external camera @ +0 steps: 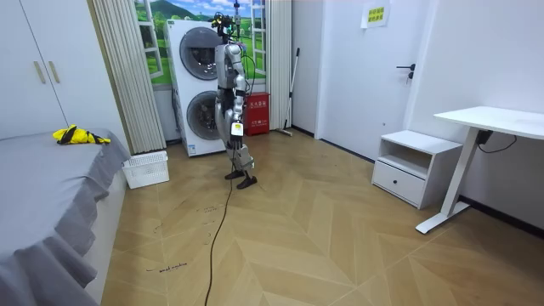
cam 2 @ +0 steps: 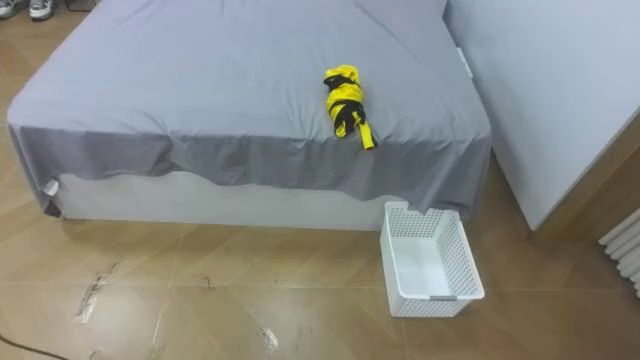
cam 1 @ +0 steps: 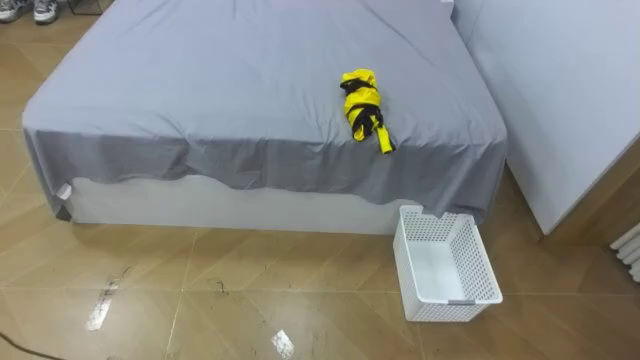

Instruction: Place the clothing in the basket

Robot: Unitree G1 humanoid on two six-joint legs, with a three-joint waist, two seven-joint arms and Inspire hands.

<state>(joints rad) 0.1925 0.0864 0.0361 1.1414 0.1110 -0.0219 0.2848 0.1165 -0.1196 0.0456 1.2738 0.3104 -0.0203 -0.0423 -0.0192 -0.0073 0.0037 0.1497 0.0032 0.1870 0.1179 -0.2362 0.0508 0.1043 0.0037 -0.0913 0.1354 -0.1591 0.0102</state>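
A bunched yellow and black garment (cam 1: 365, 107) lies on the grey bedsheet (cam 1: 230, 80), near the bed's front edge towards its right corner; the room view shows the garment (external camera: 76, 134) too. A white perforated basket (cam 1: 446, 265) stands on the floor just below that corner, holding nothing. In the room view I stand upright about a metre from the bed, in front of the stacked washing machines, with the basket (external camera: 146, 169) between me and the bed. One hand (external camera: 236, 129) hangs at my hip, too small to read.
A white wardrobe panel (cam 1: 560, 90) stands right of the bed, close to the basket. Shoes (cam 1: 30, 10) lie on the floor at the far left. Two stacked washing machines (external camera: 197, 89) are behind me. A white desk (external camera: 493, 127) and a low drawer unit (external camera: 415, 166) stand across the wooden floor.
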